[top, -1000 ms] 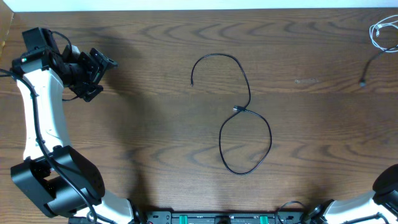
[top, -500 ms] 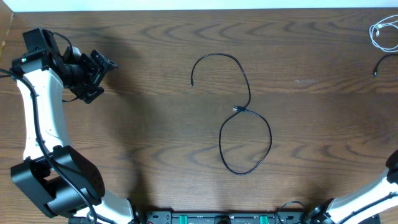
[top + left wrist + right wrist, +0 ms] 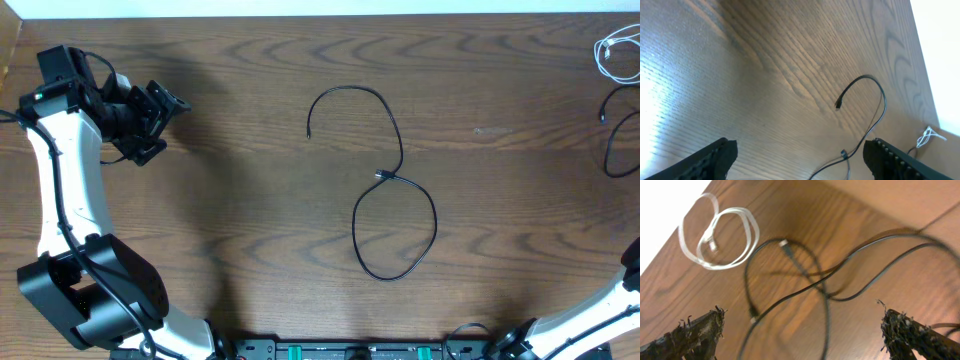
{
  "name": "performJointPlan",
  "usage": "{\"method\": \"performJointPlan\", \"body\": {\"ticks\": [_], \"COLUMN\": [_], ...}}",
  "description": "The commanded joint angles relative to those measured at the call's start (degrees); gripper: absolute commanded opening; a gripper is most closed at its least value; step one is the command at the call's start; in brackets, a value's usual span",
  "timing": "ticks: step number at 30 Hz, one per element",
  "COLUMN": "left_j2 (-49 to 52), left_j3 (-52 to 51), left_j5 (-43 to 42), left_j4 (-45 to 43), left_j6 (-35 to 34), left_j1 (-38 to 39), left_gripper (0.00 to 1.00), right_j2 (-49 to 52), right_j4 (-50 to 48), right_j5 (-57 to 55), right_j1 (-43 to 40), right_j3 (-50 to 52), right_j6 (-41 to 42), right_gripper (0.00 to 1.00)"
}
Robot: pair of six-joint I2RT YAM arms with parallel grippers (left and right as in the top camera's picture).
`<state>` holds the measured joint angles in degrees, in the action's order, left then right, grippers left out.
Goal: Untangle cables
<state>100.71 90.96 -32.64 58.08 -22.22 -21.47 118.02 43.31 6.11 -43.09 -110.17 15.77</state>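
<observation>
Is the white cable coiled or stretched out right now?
Coiled: the white cable lies in a few loose overlapping loops.

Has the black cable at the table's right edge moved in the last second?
Yes. The black cable has its plug end further right and up, closer to the white cable, which stayed put.

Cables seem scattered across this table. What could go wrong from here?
1. The right black cable, below the open right gripper, crosses itself in loops close to the white cable; dragging it might catch the white one.
2. The white cable lies near the edge of the table, so a nudge could push it off.
3. The middle black cable crosses itself once; a careless pull on one end could tighten that loop.
</observation>
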Motion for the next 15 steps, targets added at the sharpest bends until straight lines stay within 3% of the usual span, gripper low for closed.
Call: {"method": "performJointPlan", "body": {"ticks": [1, 10, 15], "left_j2": [-1.38, -11.02, -19.19], "left_j3": [0.31, 0.79, 0.79], "left_j5": [0.09, 5.51, 9.62], "left_j4": [-0.13, -4.57, -4.44], "left_j6": [4.20, 7.28, 9.27], "left_j1": [0.48, 3.45, 5.35], "left_gripper": [0.84, 0.82, 0.82], "right_j2": [-2.47, -10.49, -12.76], "right_j4": [0.90, 3.76, 7.63], "right_j5": [8.52, 19.54, 24.59], "right_j1": [1.81, 10.51, 17.07], "right_j3": [-0.46, -0.46, -0.46], "right_j6": [-0.74, -11.63, -12.02], "right_gripper": [0.99, 0.99, 0.99]}}
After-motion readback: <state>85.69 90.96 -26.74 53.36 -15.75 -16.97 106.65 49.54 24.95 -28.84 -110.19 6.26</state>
